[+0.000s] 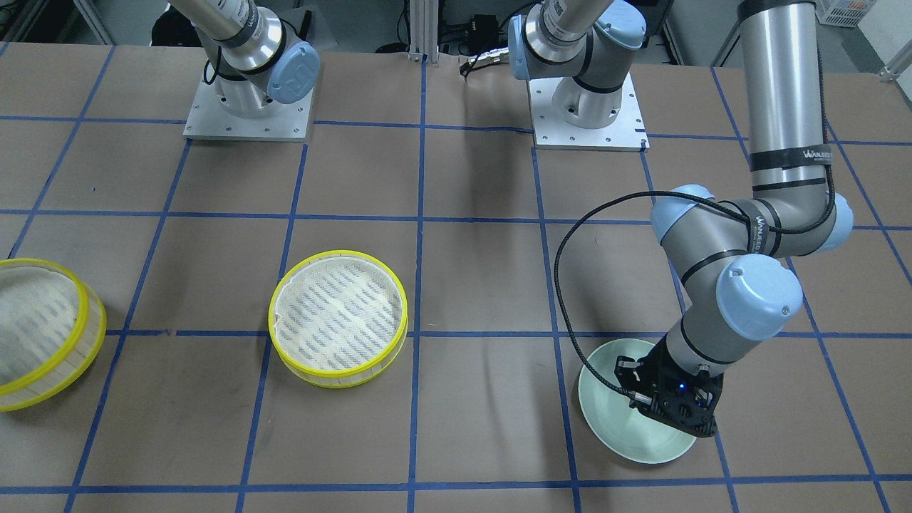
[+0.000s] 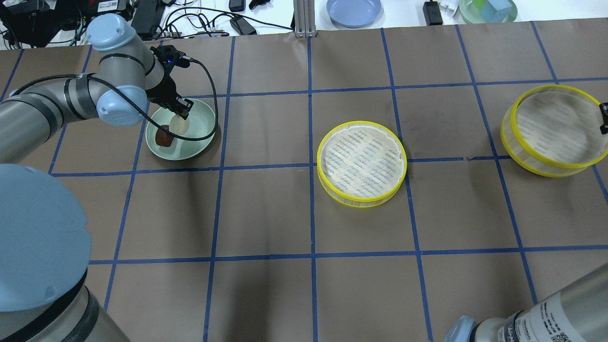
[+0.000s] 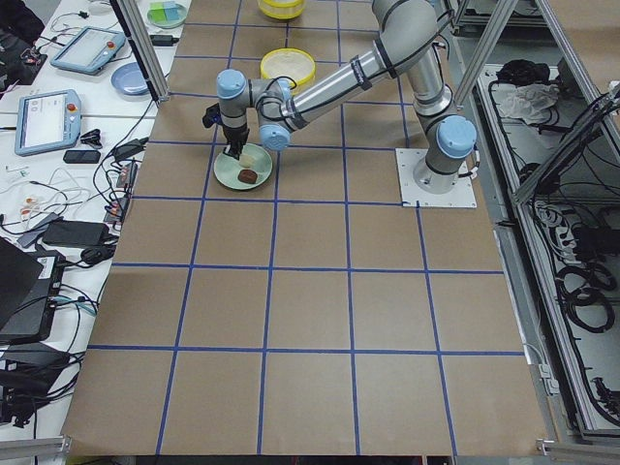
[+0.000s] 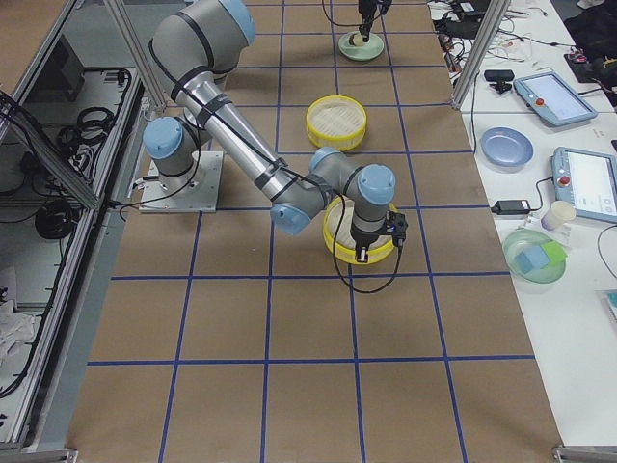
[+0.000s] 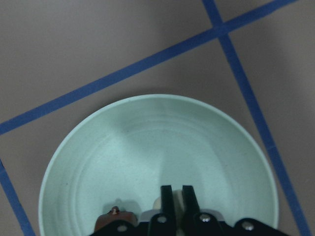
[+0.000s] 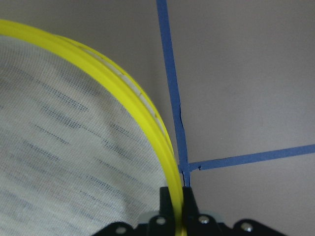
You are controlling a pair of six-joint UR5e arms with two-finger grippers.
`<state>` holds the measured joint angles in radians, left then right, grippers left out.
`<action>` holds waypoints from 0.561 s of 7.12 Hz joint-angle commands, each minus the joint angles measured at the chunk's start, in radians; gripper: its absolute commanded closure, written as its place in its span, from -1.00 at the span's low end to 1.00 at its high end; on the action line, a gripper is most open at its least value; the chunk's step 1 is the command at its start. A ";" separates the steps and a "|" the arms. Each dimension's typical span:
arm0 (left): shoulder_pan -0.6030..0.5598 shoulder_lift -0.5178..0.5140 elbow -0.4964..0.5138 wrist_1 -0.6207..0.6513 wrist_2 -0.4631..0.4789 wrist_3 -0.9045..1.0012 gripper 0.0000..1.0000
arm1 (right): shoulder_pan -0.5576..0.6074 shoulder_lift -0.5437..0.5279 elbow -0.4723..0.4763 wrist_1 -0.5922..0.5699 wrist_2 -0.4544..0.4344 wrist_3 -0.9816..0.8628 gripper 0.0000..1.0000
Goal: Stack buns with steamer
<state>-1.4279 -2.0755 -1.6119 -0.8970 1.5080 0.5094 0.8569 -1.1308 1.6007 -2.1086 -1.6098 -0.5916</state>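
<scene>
The cream-white bun [image 2: 180,126] and the dark reddish-brown bun [image 2: 164,138] lie in the pale green plate [image 2: 203,135]. My left gripper [image 2: 183,112] reaches down into the plate. In the left wrist view its jaws [image 5: 177,194] stand nearly together on the cream bun [image 5: 156,203], with the brown bun [image 5: 114,219] just left. One steamer tier [image 2: 362,164] sits empty at mid-table. My right gripper [image 6: 177,196] is shut on the yellow rim [image 6: 123,93] of the other tier [image 2: 553,128], which looks tilted [image 1: 35,335].
The left arm's black cable [image 2: 209,95] loops over the plate's far side. A blue dish [image 2: 354,10] and a green dish with blocks [image 2: 489,9] stand beyond the table's back edge. The arm bases [image 1: 249,107] stand at the robot's side.
</scene>
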 commanded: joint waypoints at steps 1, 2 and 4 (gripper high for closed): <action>-0.090 0.079 0.003 -0.010 -0.078 -0.334 1.00 | 0.004 -0.010 -0.001 0.013 -0.001 0.004 1.00; -0.156 0.104 0.003 -0.014 -0.092 -0.495 1.00 | 0.004 -0.017 -0.001 0.015 0.001 0.004 1.00; -0.271 0.120 -0.002 -0.013 -0.173 -0.787 1.00 | 0.005 -0.024 -0.001 0.016 0.002 0.010 1.00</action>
<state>-1.6289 -1.9654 -1.6102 -0.9101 1.3770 -0.0941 0.8610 -1.1493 1.5999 -2.0941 -1.6090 -0.5860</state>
